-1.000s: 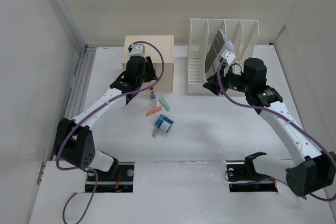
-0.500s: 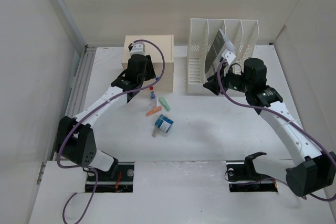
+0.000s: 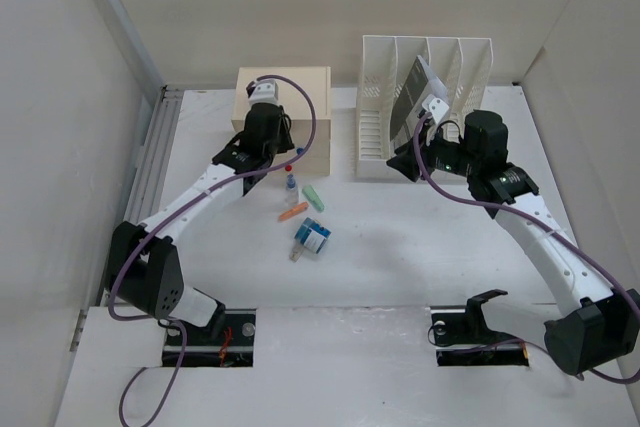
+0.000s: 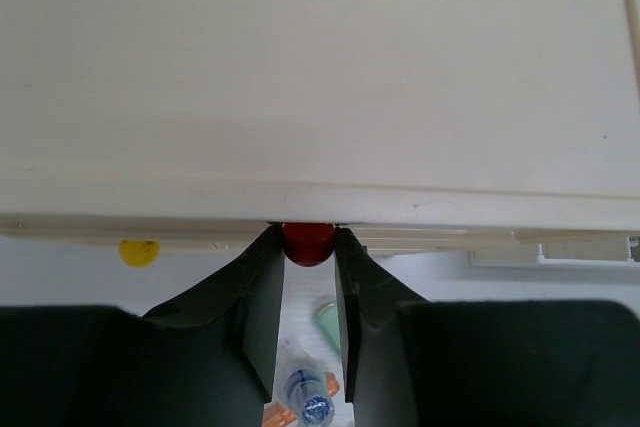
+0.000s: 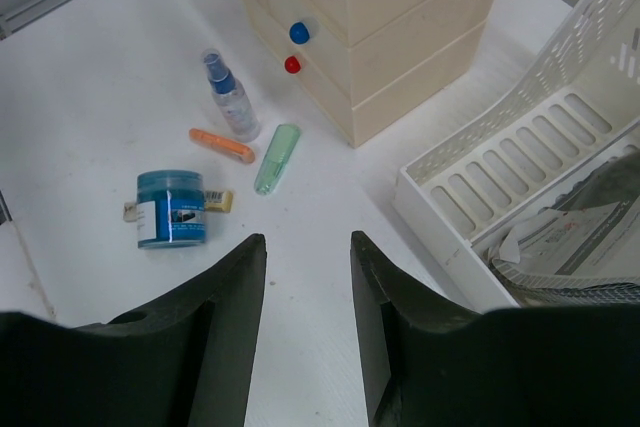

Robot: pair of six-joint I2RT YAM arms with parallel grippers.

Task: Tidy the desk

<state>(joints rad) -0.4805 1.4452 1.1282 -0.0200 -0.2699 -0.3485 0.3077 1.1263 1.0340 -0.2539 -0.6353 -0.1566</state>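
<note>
Desk: the white desk (image 3: 420, 237) lies under everything, with loose items scattered in its middle and storage along its far edge.
Step in hand: likely opening a drawer of the cream drawer box (image 3: 283, 97) so the small items can go inside.
Left claw: the left gripper (image 4: 305, 257) pinches the red knob (image 4: 306, 242) on the box front, one finger on each side.
Right claw: the right gripper (image 5: 308, 247) is spread with nothing between its fingers, hovering in front of the file rack (image 3: 420, 97).
Next move: a straight, level pull toward the near edge. The knob is small and round, so the pinch could slip, and the box may slide along.
Around: a spray bottle (image 3: 291, 187), green tube (image 3: 315, 196), orange pen (image 3: 293, 212) and blue jar (image 3: 313, 238); papers (image 3: 412, 92) lean in the rack.
In the way: the bottle stands just in front of the box, under the left claw, where an opening drawer could knock it.
</note>
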